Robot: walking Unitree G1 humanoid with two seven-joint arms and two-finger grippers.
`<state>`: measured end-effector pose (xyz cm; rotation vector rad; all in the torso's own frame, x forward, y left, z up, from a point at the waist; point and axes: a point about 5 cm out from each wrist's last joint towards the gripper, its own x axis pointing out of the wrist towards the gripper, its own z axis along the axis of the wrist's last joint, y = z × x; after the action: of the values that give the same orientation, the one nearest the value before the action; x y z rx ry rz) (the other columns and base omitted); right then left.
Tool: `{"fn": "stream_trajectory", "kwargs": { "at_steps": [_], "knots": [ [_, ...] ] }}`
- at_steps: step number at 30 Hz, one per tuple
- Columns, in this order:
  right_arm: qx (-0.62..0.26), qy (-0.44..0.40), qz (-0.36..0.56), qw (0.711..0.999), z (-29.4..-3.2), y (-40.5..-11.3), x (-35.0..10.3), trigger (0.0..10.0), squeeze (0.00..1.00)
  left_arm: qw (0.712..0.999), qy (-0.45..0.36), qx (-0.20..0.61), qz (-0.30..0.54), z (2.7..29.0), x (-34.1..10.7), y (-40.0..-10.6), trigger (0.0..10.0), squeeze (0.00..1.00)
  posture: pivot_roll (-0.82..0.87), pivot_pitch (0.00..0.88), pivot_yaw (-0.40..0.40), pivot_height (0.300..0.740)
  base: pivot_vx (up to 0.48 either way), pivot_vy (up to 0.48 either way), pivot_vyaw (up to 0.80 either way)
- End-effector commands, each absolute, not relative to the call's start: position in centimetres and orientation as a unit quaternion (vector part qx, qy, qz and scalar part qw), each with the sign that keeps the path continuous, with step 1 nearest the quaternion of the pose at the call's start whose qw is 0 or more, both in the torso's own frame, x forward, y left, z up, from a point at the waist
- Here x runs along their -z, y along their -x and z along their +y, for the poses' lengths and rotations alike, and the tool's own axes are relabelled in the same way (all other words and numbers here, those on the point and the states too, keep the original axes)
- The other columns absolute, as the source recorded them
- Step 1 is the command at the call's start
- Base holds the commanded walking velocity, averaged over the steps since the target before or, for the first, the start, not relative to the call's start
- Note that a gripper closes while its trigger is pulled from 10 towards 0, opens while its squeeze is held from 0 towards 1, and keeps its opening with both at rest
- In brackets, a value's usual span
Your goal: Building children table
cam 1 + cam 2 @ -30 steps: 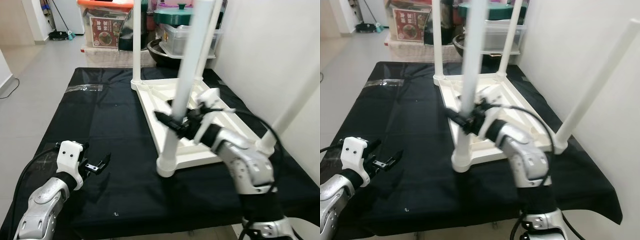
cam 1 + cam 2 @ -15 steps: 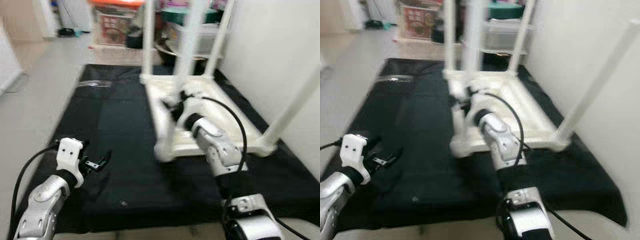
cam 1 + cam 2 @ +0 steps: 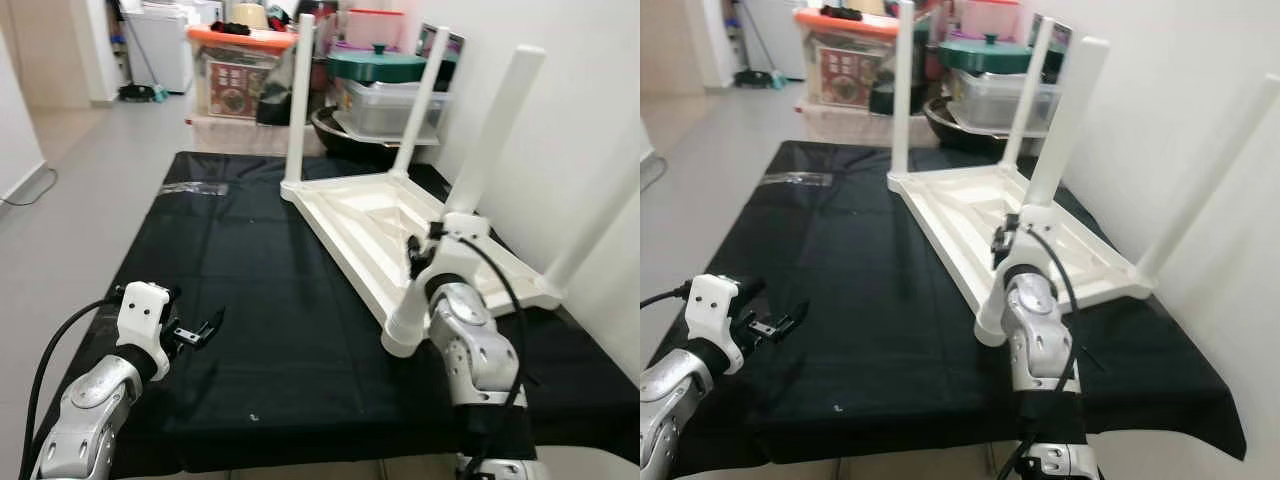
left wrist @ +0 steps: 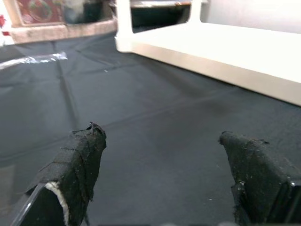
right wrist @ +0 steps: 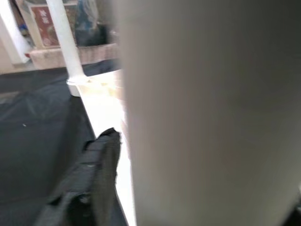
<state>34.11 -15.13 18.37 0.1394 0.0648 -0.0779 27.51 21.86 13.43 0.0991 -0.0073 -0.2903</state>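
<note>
Table (image 3: 380,215) leg (image 3: 488,135) now tilted right, R tool (image 3: 418,255) still on it.

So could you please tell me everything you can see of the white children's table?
The white children's table looks like moulded plastic and lies upside down on the black cloth, its ribbed underside facing up. Four round legs point upward from the corners. The right hand is at the nearest leg, which stands between its fingers. The left hand hangs open over the cloth, apart from the table.
</note>
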Motion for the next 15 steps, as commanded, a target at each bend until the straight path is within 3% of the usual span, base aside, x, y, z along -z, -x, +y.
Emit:
{"fn": "stream_trajectory", "kwargs": {
  "at_steps": [1,2,3,5,6,9,12,15],
  "knots": [
    [0.036,-0.081,0.029,0.996,-15.3,-34.5,-19.0,10.0,1.0,0.987,-0.053,0.15,0.009,21.7,-12.9,-27.5,10.0,0.0,0.09,0.0,-0.105,0.74,0.0,0.0,0.0],
    [-0.026,-0.093,-0.001,0.995,-15.4,-34.8,-20.4,10.0,0.0,0.988,-0.053,0.148,0.009,21.9,-12.9,-27.4,10.0,0.0,0.09,0.0,-0.109,0.74,0.0,0.0,0.0],
    [-0.087,-0.097,-0.025,0.991,-15.5,-34.8,-21.7,10.0,0.0,0.988,-0.053,0.146,0.009,22.0,-12.8,-27.4,10.0,0.0,0.09,0.0,-0.111,0.74,0.0,0.0,0.0],
    [-0.087,-0.097,-0.025,0.991,-15.5,-34.8,-21.7,10.0,0.0,0.988,-0.053,0.146,0.009,22.0,-12.8,-27.4,10.0,0.0,0.09,0.0,-0.111,0.74,0.0,0.0,0.0],
    [-0.167,-0.091,-0.046,0.981,-15.6,-34.5,-22.7,10.0,0.0,0.988,-0.053,0.145,0.01,22.0,-12.7,-27.3,10.0,0.0,0.09,0.0,-0.111,0.74,0.0,0.0,0.0],
    [-0.238,-0.068,-0.058,0.967,-15.8,-34.2,-23.3,10.0,0.0,0.988,-0.053,0.146,0.01,22.0,-12.7,-27.2,10.0,0.0,0.09,0.0,-0.11,0.74,0.0,0.0,0.0],
    [-0.363,-0.037,-0.043,0.93,-15.5,-33.5,-23.0,10.0,0.0,0.987,-0.052,0.15,0.009,21.7,-12.7,-27.3,10.0,0.0,0.09,0.0,-0.107,0.74,0.0,0.0,0.0],
    [-0.421,-0.035,-0.028,0.906,-15.1,-33.3,-22.6,10.0,0.0,0.987,-0.053,0.153,0.008,21.6,-12.8,-27.4,10.0,0.0,0.1,0.0,-0.11,0.74,0.0,0.0,0.0]
  ]
}}
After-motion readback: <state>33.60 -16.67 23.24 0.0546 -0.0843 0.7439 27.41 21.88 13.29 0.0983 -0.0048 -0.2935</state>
